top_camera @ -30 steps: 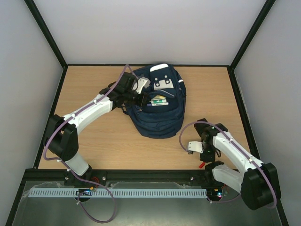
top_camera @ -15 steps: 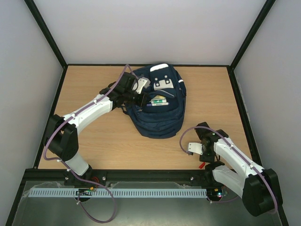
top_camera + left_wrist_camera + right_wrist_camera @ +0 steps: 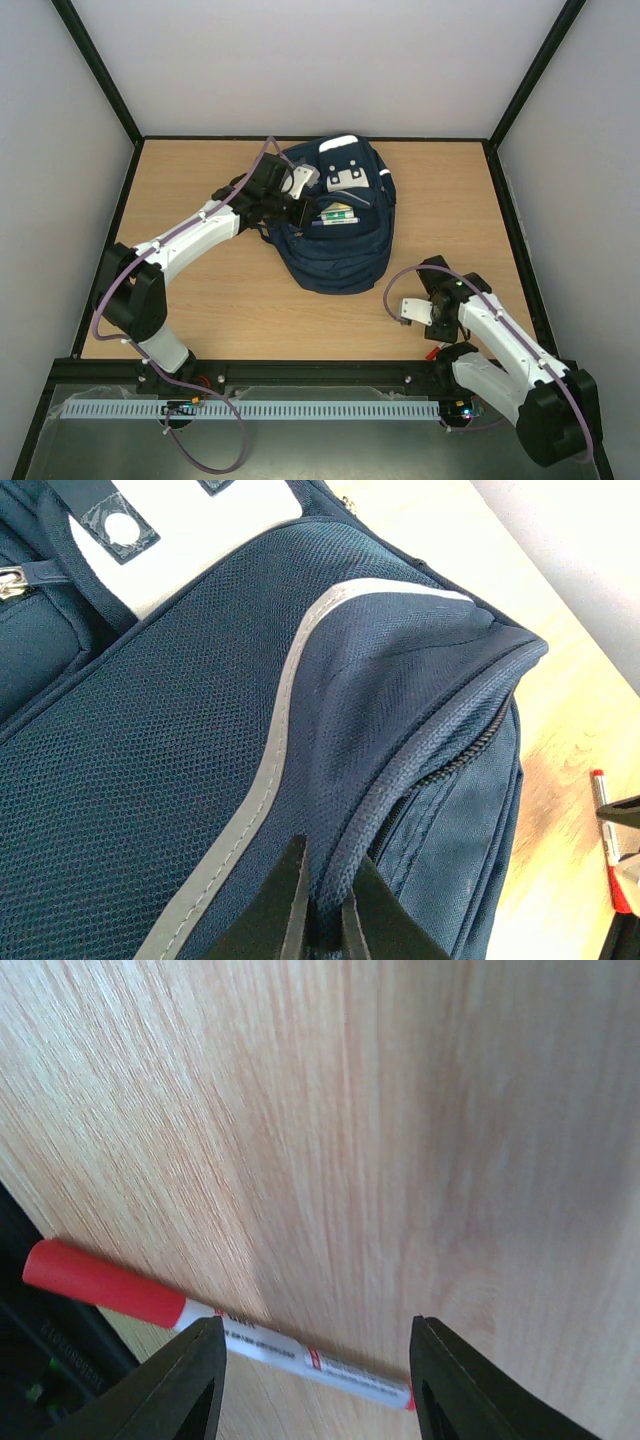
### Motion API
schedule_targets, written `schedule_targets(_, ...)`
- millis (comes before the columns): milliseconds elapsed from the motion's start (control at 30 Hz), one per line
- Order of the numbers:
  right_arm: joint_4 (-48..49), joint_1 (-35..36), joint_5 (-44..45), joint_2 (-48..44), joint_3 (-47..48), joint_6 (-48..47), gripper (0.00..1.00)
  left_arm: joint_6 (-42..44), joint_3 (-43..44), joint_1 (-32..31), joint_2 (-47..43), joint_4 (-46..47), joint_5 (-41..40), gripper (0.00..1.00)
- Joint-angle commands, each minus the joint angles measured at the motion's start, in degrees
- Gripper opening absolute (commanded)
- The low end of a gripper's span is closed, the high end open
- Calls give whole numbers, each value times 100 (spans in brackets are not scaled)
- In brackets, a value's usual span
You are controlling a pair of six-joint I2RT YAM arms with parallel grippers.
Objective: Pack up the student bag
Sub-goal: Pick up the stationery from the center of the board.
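On the left, the left tool [image 3: 328, 868] is pinched shut on a raised fold of the student bag [image 3: 335, 240], just beside a zipper line. Only the two dark fingertips show at the bottom of the wrist view, and the rest of the tool is cut off. From above, the tool is hard to pick out against the navy fabric at the bag's left edge.

The bag lies on the far middle of the tabletop [image 3: 220, 300]. Its grey-white patch faces up and the upper front pocket gapes open. A green and white item [image 3: 338, 213] sits in that pocket, too small to identify. The left wrist view takes in only part of the bag.

On the right, near the front edge, the right tool [image 3: 318, 1328] points down at the tabletop with its fingers spread apart and nothing clamped. A marker [image 3: 270, 1348] with a red cap and white body lies flat on the wood, running across the gap from one finger to the other. The print on its barrel is unreadable, and its far end ends at the right finger. From above, only a red sliver of the marker shows under the arm.
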Motion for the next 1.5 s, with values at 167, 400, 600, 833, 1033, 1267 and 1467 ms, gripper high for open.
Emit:
schedule_targets(167, -1316, 7, 767, -582, 16, -406, 53, -178, 297, -16, -39, 253, 209, 6)
schedule_targets(400, -1230, 5, 978, -904, -362, -623, 56, -192, 303, -13, -66, 254, 216, 6)
schedule_targets(600, -939, 9, 654, -386, -620, -354, 56, -190, 300, -16, -48, 262, 227, 6)
schedule_targets(833, -648, 6, 697, -288, -1002, -612, 56, -187, 304, -18, -35, 257, 222, 6)
schedule_targets(1033, -289, 2, 634, -58, -1055, -515, 56, -191, 297, -13, -14, 253, 214, 6)
schedule_targets(1267, -413, -4, 1001, 7, -805, -312, 55, -187, 287, -14, 27, 253, 214, 6)
schedule_targets(1467, -658, -38, 1740, -123, -688, -329, 57, -226, 302, -15, 23, 260, 247, 6)
